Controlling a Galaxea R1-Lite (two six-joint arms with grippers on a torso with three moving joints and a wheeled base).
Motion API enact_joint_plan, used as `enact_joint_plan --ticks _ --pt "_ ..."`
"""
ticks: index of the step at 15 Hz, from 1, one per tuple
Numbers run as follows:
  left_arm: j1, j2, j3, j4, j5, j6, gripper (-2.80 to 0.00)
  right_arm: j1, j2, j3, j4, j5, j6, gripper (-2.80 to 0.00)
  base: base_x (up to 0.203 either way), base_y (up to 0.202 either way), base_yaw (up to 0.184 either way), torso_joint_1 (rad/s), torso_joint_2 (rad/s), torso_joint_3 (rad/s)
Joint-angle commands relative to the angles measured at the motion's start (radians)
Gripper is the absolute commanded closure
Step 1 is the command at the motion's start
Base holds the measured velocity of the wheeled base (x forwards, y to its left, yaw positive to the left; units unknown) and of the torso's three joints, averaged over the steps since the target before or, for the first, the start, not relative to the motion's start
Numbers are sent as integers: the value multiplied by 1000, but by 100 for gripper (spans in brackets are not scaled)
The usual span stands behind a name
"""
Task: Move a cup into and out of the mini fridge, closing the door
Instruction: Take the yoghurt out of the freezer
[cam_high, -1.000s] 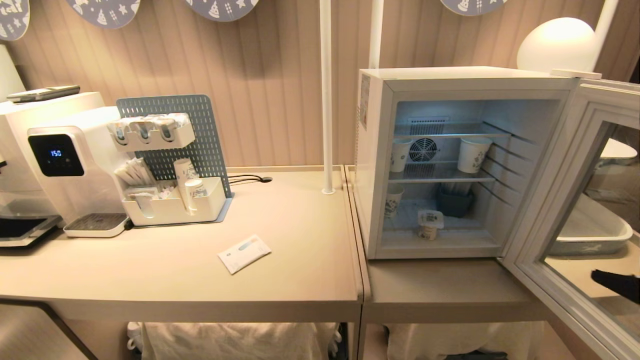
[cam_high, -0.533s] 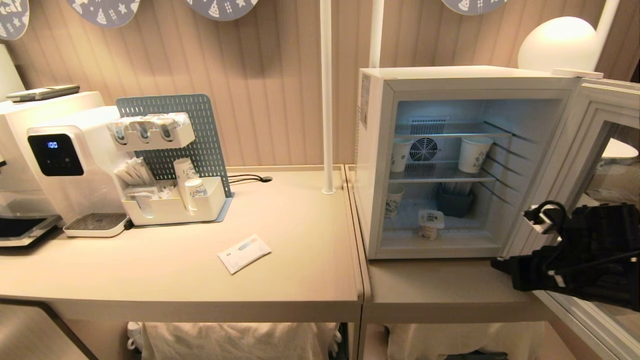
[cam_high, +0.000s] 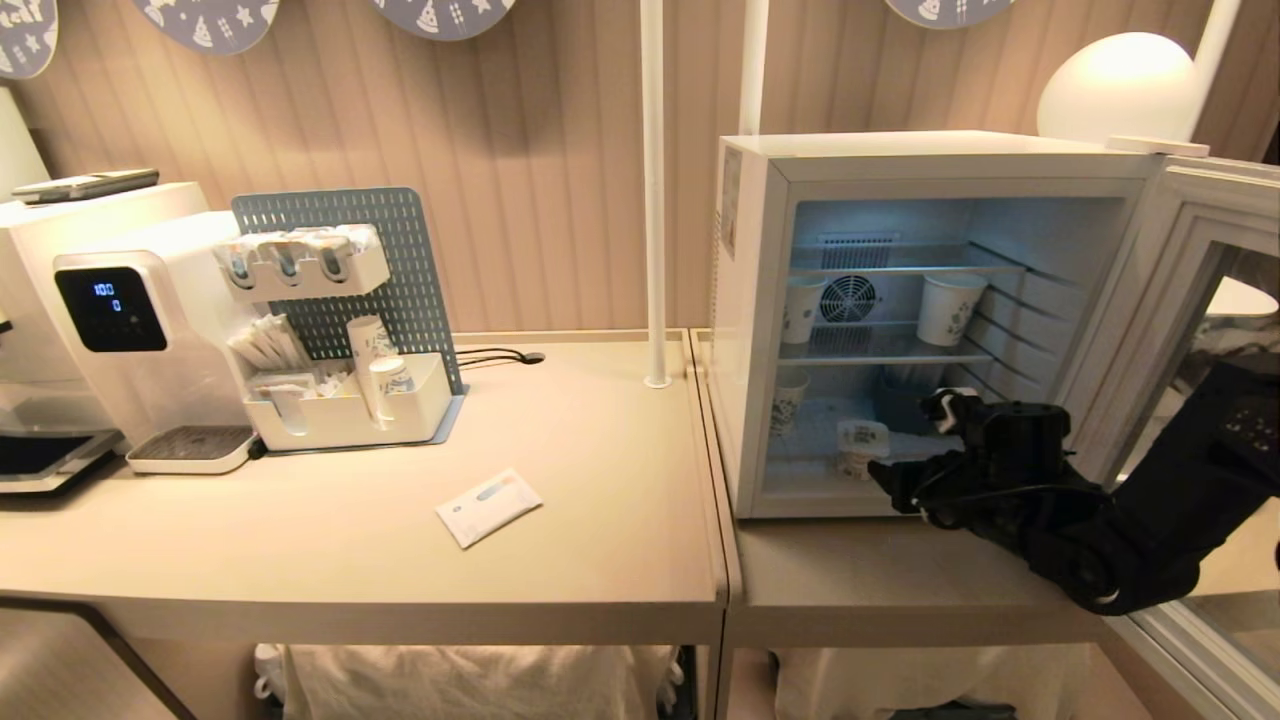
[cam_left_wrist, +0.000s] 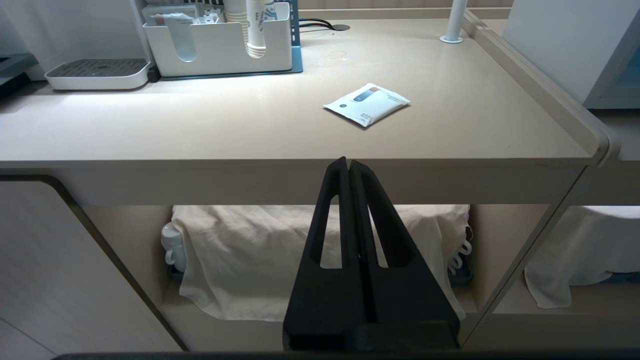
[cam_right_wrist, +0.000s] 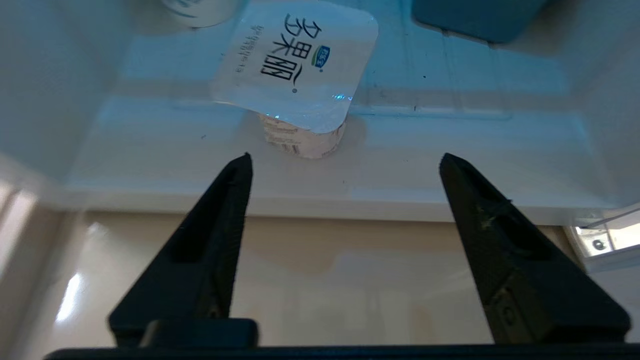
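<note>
One cup (cam_right_wrist: 300, 75) stands just beyond the spread right gripper (cam_right_wrist: 345, 160).

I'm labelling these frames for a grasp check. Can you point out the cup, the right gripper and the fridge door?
cup (cam_right_wrist: 300, 65), right wrist view, on its foil lid.
right gripper (cam_right_wrist: 345, 157), right wrist view, between the open jaws' tips.
door (cam_high: 1215, 205), head view, on its white inner frame.

Self-serve drinks corner, café or break-room type. Beige laminate tabletop (cam_high: 350, 540) carries a white hot-water dispenser with lit digital panel (cam_high: 130, 330), a grey-blue pegboard organiser with paper cups and sachets (cam_high: 340, 320), and a white glass-door mini fridge (cam_high: 760, 300) stocked with patterned paper cups (cam_high: 945, 308). Ribbed beige wall panelling (cam_high: 560, 160) behind.
</note>
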Motion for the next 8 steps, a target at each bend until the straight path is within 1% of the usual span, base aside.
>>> enact_joint_plan --ticks 1,2,4,6,8 --pt "0 1 -1 0 0 0 0 31 89 -8 -66 -52 3 -280 0 0 0 0 0 0" --pt "0 1 0 0 0 0 0 40 113 -14 -93 -85 4 -280 0 0 0 0 0 0" --pt "0 1 0 0 0 -2 0 49 145 -50 -103 -136 9 -280 0 0 0 0 0 0" --pt "0 1 0 0 0 -2 0 50 167 -96 -98 -171 11 -280 0 0 0 0 0 0" --pt "0 1 0 0 0 -2 0 50 189 -147 -92 -196 35 -280 0 0 0 0 0 0"
